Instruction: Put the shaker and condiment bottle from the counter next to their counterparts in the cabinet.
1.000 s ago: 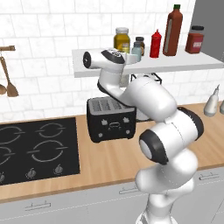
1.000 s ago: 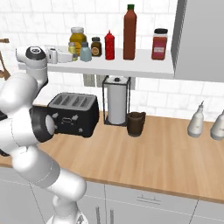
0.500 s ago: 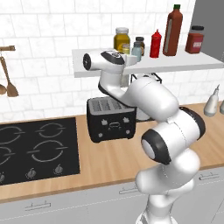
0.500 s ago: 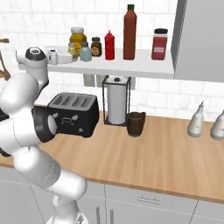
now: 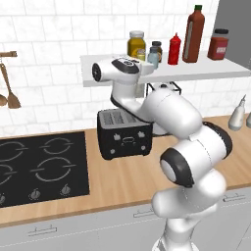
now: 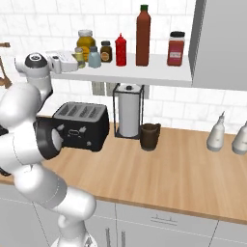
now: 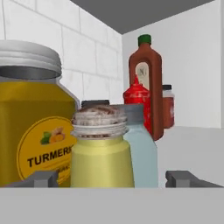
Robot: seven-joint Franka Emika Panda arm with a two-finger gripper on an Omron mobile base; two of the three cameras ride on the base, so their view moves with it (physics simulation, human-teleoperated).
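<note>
- The gripper (image 7: 112, 179) is standing wide apart at shelf height, its two dark fingertips (image 7: 43, 178) showing well clear on either side of the shaker (image 7: 102, 151) and touching nothing.
- The shaker is sitting upright on the cabinet (image 6: 144, 73) directly ahead of the hand, free of the fingers; in the right base view it (image 6: 79, 56) is standing just beyond the white hand.
- The pale blue shaker (image 7: 142, 146) is standing just behind and beside it, the two nearly touching; from the right base it (image 6: 94, 57) is showing just to the side of the yellow-green one.
- A big turmeric jar (image 7: 33, 118) is standing close on the other side, with a small dark jar (image 6: 106, 51) behind.
- The red squeeze bottle (image 6: 120, 50) is standing further along the shelf, and the condiment bottle (image 6: 143, 35) is standing upright just beside it, tall over everything near it.
- A squat red jar (image 6: 176, 48) is sitting past the bottle, towards the shelf's end.
- Below, a black toaster (image 5: 123, 134) is resting on the counter (image 6: 193, 169), with a paper-towel holder (image 6: 129, 113) and a dark cup (image 6: 150, 136) near it.
</note>
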